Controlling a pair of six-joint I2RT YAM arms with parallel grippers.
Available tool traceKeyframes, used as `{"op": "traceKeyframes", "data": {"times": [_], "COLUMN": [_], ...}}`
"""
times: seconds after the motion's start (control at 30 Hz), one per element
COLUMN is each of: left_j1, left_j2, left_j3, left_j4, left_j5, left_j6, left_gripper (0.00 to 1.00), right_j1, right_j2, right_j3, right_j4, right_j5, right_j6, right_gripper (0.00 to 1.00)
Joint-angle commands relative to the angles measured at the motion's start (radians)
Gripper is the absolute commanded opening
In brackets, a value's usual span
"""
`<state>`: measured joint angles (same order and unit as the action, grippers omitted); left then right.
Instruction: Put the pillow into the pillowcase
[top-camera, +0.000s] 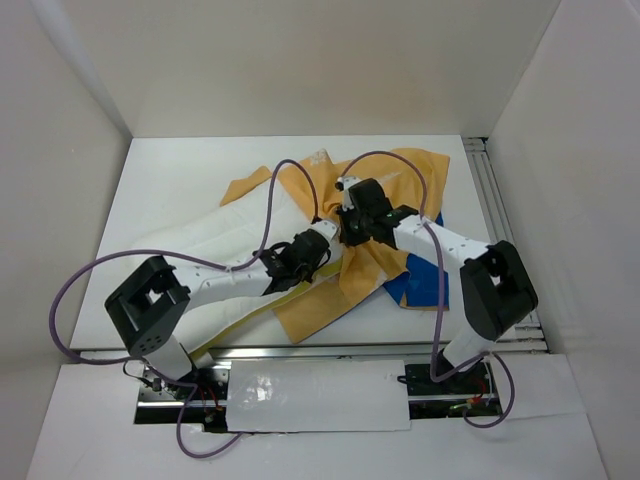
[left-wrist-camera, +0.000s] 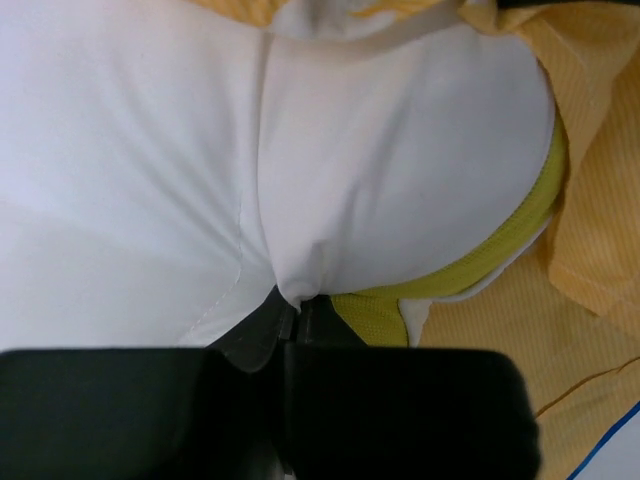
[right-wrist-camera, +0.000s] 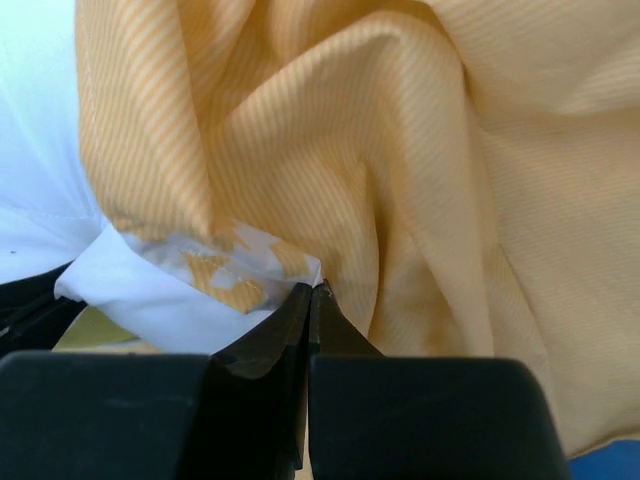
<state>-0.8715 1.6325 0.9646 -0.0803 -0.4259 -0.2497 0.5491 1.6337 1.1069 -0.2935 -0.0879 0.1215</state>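
The white pillow (top-camera: 232, 238) lies slanted across the table's left-middle, with its far end under the orange-yellow pillowcase (top-camera: 400, 178). A blue part of the pillowcase (top-camera: 420, 285) shows at the near right. My left gripper (left-wrist-camera: 298, 298) is shut on a pinched fold of the pillow (left-wrist-camera: 380, 150), beside its yellow edge trim (left-wrist-camera: 500, 255). My right gripper (right-wrist-camera: 314, 290) is shut on an edge of the pillowcase (right-wrist-camera: 420, 150), where its pale printed inner side (right-wrist-camera: 200, 270) is turned out. In the top view the two grippers sit close together at the table's centre.
White walls close in the table on the left, back and right. A metal rail (top-camera: 498, 205) runs along the right edge, and another (top-camera: 300, 352) runs along the near edge by the arm bases. Purple cables (top-camera: 265, 200) loop above both arms.
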Motion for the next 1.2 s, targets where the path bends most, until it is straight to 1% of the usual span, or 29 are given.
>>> {"op": "traceKeyframes", "data": {"times": [0.0, 0.1, 0.13, 0.2, 0.3, 0.4, 0.5, 0.6, 0.63, 0.7, 0.77, 0.87, 0.93, 1.03, 1.1, 1.17], "left_j1": [-0.001, -0.001, -0.001, -0.001, -0.001, -0.012, -0.035, -0.063, -0.072, -0.072, -0.072, -0.081, -0.081, -0.081, -0.081, -0.081], "left_j2": [-0.017, -0.065, -0.088, -0.088, -0.059, -0.025, -0.037, -0.14, -0.213, -0.284, -0.373, -0.433, -0.433, -0.401, -0.358, -0.278], "left_j3": [0.014, 0.005, -0.006, -0.006, 0.055, 0.12, 0.129, 0.086, 0.068, 0.016, -0.027, -0.055, -0.064, -0.073, -0.073, -0.063], "left_j4": [-0.015, -0.015, -0.001, 0.01, -0.022, -0.05, -0.016, 0.069, 0.089, 0.134, 0.158, 0.195, 0.195, 0.264, 0.287, 0.287], "left_j5": [-0.097, -0.108, -0.119, -0.142, -0.189, -0.189, -0.13, -0.028, 0.002, 0.071, 0.091, 0.117, 0.134, 0.208, 0.22, 0.256], "left_j6": [-0.089, -0.118, -0.129, -0.129, -0.158, -0.181, -0.181, -0.148, -0.148, -0.119, -0.108, -0.108, -0.108, -0.108, -0.118, -0.132], "left_gripper": [0.0, 0.0, 0.0, 0.0, 0.0, 0.0, 0.0, 0.0, 0.0, 0.0, 0.0, 0.0, 0.0, 0.0, 0.0, 0.0], "right_j1": [-0.018, -0.028, -0.028, -0.028, -0.028, -0.028, -0.028, -0.028, -0.028, -0.037, -0.037, -0.046, -0.046, -0.046, -0.046, -0.046], "right_j2": [-0.116, -0.178, -0.195, -0.245, -0.271, -0.271, -0.271, -0.271, -0.259, -0.25, -0.25, -0.25, -0.25, -0.25, -0.25, -0.25], "right_j3": [-0.018, 0.024, 0.033, 0.033, 0.059, 0.083, 0.084, 0.084, 0.094, 0.103, 0.103, 0.113, 0.125, 0.134, 0.134, 0.134], "right_j4": [0.013, -0.031, -0.045, -0.07, -0.105, -0.124, -0.124, -0.124, -0.124, -0.115, -0.101, -0.073, -0.073, -0.064, -0.064, -0.064], "right_j5": [-0.001, -0.071, -0.107, -0.153, -0.237, -0.329, -0.365, -0.299, -0.29, -0.289, -0.299, -0.331, -0.34, -0.383, -0.383, -0.394], "right_j6": [0.032, 0.041, 0.068, 0.082, 0.083, 0.101, 0.122, 0.132, 0.132, 0.132, 0.132, 0.142, 0.154, 0.164, 0.164, 0.174], "right_gripper": [0.0, 0.0, 0.0, 0.0, 0.0, 0.0, 0.0, 0.0, 0.0, 0.0, 0.0, 0.0, 0.0, 0.0, 0.0, 0.0]}}
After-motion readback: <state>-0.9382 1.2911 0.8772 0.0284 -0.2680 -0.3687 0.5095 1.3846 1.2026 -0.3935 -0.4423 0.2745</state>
